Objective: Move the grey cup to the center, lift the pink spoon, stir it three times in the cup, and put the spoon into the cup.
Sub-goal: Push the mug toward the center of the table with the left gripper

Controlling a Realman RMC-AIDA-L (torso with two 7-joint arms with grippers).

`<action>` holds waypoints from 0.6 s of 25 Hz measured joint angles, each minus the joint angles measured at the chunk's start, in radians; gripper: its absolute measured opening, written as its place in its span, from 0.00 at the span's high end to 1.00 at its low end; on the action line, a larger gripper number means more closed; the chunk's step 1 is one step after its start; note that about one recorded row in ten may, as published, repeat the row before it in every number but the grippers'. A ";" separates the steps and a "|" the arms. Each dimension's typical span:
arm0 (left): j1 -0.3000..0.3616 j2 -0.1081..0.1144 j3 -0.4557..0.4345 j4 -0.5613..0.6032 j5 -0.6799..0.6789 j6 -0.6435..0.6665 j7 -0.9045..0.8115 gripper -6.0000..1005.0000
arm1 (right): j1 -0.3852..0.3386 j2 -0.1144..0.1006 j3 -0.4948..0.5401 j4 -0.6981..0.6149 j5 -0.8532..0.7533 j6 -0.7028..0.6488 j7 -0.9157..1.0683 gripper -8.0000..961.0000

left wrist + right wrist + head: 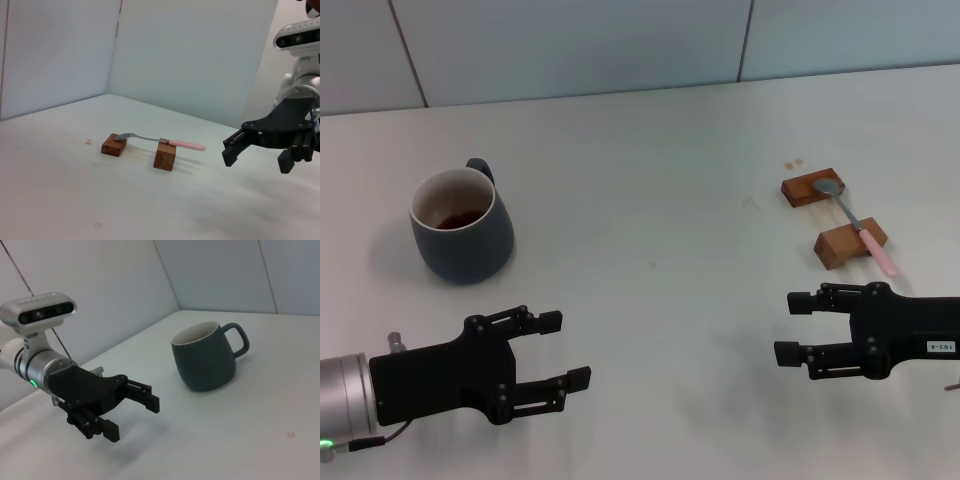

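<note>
The grey cup (462,226) stands upright on the white table at the left, handle toward the back, brownish residue inside; it also shows in the right wrist view (206,357). The pink spoon (858,226) lies across two brown wooden blocks at the right, metal bowl on the far block, pink handle over the near one; it also shows in the left wrist view (161,141). My left gripper (556,350) is open and empty near the table's front, in front of the cup. My right gripper (796,328) is open and empty, in front of the spoon.
The far wooden block (811,187) and the near wooden block (848,243) carry the spoon. A pale wall (620,40) runs along the table's back edge. Bare tabletop (660,230) lies between the cup and the blocks.
</note>
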 joint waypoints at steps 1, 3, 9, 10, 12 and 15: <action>0.000 0.000 0.000 0.000 0.000 0.000 0.000 0.21 | 0.000 0.000 0.000 0.000 0.000 0.000 0.000 0.14; 0.001 0.000 0.000 0.000 0.000 0.000 0.000 0.21 | 0.001 0.000 0.000 0.000 0.000 0.000 0.000 0.14; 0.006 0.001 -0.005 0.009 -0.003 0.024 0.001 0.24 | 0.001 0.001 -0.003 0.002 -0.001 0.000 0.000 0.15; 0.019 0.002 -0.031 0.037 -0.021 0.062 0.008 0.25 | 0.001 0.001 -0.003 0.002 -0.001 0.000 0.000 0.15; 0.028 0.003 -0.053 0.055 -0.037 0.083 0.015 0.26 | 0.001 0.001 -0.003 0.002 -0.001 0.000 0.000 0.15; 0.072 0.003 -0.264 0.088 -0.145 0.091 0.087 0.27 | 0.001 0.001 -0.003 0.002 -0.001 0.000 0.000 0.15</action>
